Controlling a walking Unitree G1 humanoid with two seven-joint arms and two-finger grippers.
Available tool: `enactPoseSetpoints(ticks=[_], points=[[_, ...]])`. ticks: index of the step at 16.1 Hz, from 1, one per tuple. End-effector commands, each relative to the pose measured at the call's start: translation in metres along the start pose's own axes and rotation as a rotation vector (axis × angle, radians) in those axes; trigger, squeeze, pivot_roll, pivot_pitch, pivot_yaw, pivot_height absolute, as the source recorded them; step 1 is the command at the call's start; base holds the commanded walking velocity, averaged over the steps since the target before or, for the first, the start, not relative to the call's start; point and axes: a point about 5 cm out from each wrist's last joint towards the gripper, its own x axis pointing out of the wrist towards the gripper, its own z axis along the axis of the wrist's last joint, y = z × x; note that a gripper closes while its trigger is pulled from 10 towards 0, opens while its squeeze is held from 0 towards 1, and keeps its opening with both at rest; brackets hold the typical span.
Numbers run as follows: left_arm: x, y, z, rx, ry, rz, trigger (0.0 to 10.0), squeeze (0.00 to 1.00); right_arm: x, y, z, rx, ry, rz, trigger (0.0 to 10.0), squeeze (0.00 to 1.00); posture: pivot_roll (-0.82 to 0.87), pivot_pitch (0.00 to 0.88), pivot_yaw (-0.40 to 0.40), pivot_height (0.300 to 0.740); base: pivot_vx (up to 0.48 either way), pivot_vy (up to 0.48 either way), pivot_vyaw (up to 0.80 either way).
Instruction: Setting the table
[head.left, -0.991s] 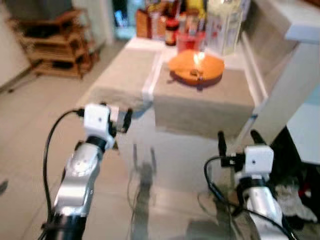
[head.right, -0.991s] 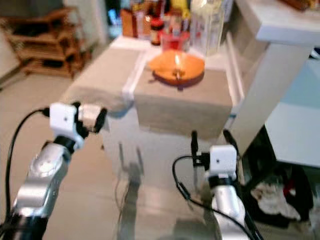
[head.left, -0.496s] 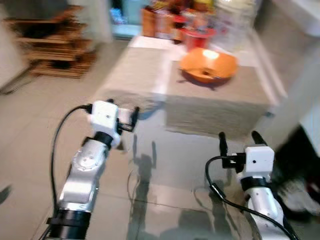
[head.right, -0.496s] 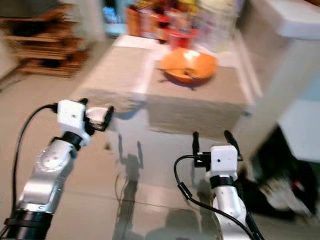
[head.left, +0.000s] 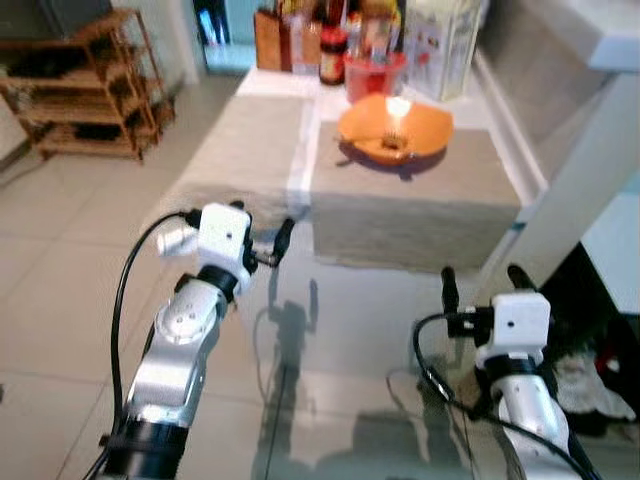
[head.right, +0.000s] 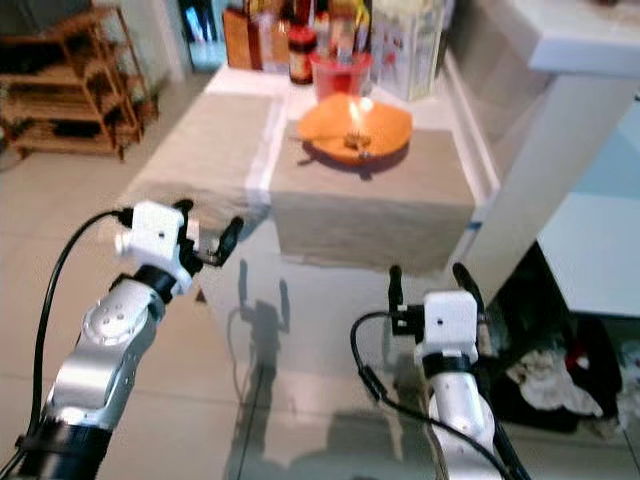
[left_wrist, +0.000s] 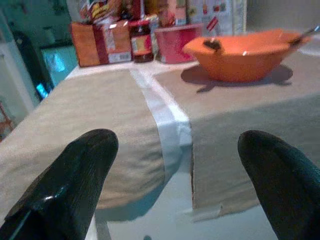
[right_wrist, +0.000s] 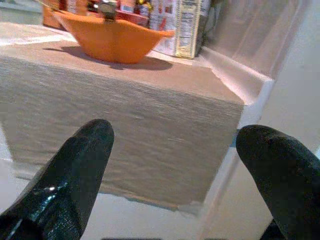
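An orange bowl with a utensil in it sits on the right beige placemat; a second beige placemat lies to its left. Both mats rest on a white table. My left gripper is open and empty, hovering at the near edge of the left placemat and pointing toward the bowl. My right gripper is open and empty in front of the table, just short of the right mat's near edge, with the bowl beyond.
A red tub, bottles and cartons crowd the table's far end. A wooden rack stands on the tiled floor at the left. A white post rises close on the right, with clutter on the floor behind it.
The head view swung about and has steadied. My left gripper has crept right, closer to the placemats' near edge. The right gripper keeps its place.
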Motion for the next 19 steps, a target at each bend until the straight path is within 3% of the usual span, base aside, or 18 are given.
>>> enactPoseSetpoints(ticks=[1,5,14,16,19], points=[[0.002,-0.005,0.008,0.000,-0.040,-0.028,10.0,0.00,0.000,-0.003,-0.001,0.011,0.015,-0.013,10.0,0.00,-0.09,0.000,0.019,0.740,0.480,0.000,-0.80],[0.000,-0.004,0.004,0.010,-0.021,-0.016,10.0,0.00,0.000,-0.003,0.001,-0.003,-0.001,-0.005,10.0,0.00,-0.09,0.000,0.018,0.740,0.449,0.081,-0.55],[0.000,0.006,0.000,0.021,0.006,0.063,10.0,0.00,0.004,-0.002,0.005,-0.006,-0.016,0.005,10.0,0.00,-0.08,0.000,0.015,0.740,0.000,0.000,0.00],[0.003,0.015,0.015,-0.019,0.026,0.071,10.0,0.00,0.005,-0.011,0.027,-0.008,-0.060,-0.025,10.0,0.00,-0.08,0.000,0.014,0.740,0.000,0.000,0.00],[0.020,0.034,0.056,0.005,-0.003,0.048,10.0,0.00,0.013,-0.025,0.054,0.016,-0.116,-0.054,10.0,0.00,-0.08,0.000,0.024,0.740,0.000,0.000,0.00]])
